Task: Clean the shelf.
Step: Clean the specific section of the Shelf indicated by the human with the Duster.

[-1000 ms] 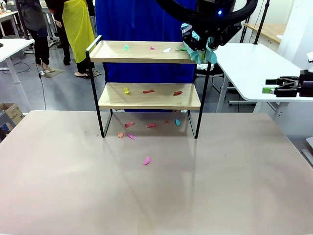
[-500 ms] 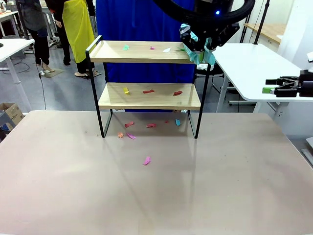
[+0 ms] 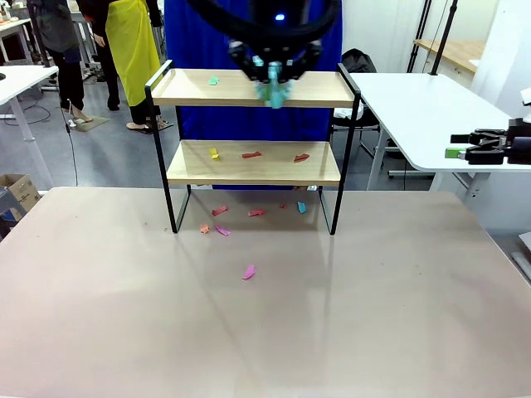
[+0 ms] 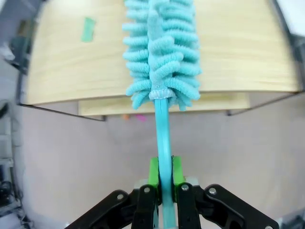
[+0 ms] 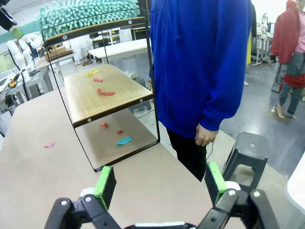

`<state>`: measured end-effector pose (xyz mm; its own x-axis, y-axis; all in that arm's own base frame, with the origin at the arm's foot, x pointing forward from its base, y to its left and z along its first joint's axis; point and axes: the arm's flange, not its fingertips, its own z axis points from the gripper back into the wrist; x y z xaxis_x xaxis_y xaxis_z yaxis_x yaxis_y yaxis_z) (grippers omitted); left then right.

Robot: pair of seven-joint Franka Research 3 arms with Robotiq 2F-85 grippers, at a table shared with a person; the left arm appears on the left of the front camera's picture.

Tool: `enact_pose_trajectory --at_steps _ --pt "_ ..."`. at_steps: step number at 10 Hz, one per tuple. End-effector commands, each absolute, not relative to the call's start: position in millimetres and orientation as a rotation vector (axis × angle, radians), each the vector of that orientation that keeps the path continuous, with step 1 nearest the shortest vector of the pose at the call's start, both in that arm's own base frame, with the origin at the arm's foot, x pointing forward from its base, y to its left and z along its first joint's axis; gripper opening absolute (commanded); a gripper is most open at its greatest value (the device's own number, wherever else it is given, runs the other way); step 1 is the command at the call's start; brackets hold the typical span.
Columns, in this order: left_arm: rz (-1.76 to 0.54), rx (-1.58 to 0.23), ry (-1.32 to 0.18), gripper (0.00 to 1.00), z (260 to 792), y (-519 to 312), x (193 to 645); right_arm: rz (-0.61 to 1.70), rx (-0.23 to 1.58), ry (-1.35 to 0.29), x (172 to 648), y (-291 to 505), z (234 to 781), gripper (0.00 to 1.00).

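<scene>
Left gripper (image 4: 162, 174), pinching a teal duster (image 4: 159, 57), dusted the shelf's (image 3: 249, 170) top board; green scrap (image 4: 87, 29) apparently next; right gripper (image 5: 159, 183) spread.

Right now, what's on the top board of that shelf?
A green scrap near the left end, plus the teal duster the left claw holds. Anything under the duster is hidden.

This looks like a robotics lab in an open hall. White work surfaces (image 3: 415, 108) stand on a bare grey floor (image 3: 108, 157), with a cardboard box (image 3: 18, 192) left beside one. Black tripod stands (image 3: 445, 33) rise at the back. A dark plastic stool (image 5: 248, 152) sits nearby, and people (image 5: 291, 52) stand among further tables.
</scene>
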<state>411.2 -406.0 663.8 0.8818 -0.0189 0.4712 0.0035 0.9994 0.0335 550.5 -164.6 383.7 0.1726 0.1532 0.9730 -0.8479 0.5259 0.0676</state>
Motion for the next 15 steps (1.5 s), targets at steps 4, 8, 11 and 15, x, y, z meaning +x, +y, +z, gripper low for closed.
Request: enact_pose_trajectory --at_steps 4,8,11,15 --pt "-0.048 0.339 -0.517 0.13 651.5 -249.9 396.4 0.81 0.728 -1.193 551.0 -163.1 386.1 1.0" --pt "-0.114 0.363 -0.69 0.13 691.0 -222.2 359.5 0.81 0.728 -1.193 551.0 -163.1 386.1 1.0" --pt "-0.072 0.381 -0.607 0.13 687.8 -221.4 372.0 0.81 0.728 -1.193 551.0 -163.1 386.1 1.0" --pt "-0.076 0.383 -0.609 0.13 684.2 -222.6 376.3 0.81 0.728 -1.193 551.0 -163.1 386.1 1.0"
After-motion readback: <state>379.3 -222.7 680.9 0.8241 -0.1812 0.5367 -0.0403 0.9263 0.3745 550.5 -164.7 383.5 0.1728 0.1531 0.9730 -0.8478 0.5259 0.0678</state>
